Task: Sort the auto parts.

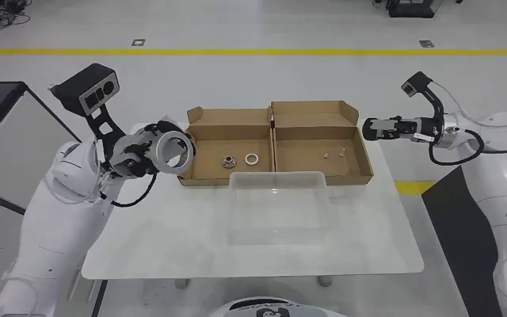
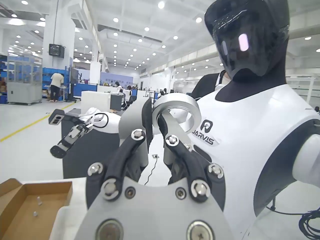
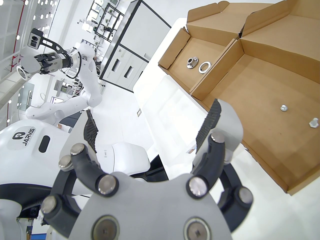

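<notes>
auto part, a large silver metal ring (image 2: 175, 101), is pinched in the left claw (image 2: 155, 116), just beside the left brown cardboard box (image 1: 210, 154). right claw (image 3: 152, 123) is spread, hanging beside the right brown cardboard box (image 1: 313, 132) on the white table (image 1: 158, 238).

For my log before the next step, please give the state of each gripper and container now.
left gripper: jaws shut on large ring
right gripper: jaws open, holding nothing
left box: lid open, holds hub and small ring
right box: lid open, holds two bolts
clear bin: upright, no lid
</notes>
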`<state>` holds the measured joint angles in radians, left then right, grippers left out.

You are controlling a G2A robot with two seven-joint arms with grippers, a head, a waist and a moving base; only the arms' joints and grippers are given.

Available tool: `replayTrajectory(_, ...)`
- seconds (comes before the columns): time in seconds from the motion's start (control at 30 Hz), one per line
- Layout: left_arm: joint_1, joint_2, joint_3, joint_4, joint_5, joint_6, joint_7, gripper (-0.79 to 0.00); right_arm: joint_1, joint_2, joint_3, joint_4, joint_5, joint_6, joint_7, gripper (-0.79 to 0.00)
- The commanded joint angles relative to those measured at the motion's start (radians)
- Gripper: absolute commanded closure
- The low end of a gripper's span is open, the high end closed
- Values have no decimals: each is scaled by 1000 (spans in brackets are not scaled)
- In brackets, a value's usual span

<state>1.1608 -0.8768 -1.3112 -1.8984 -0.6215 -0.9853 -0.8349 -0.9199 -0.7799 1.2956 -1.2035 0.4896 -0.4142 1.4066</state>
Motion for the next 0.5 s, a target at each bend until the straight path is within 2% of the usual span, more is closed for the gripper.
replayTrajectory(0.0,0,2,-3,3,36,3,-3,0,0,0,0,0,0,0,0,-785)
replayTrajectory(0.17,3,4,2,-1,36,-18,19,0,0,0,0,0,0,0,0,-785)
replayTrajectory(0.47,-2,-9,17,-40,-180,-27,27,0,0,0,0,0,0,0,0,-785)
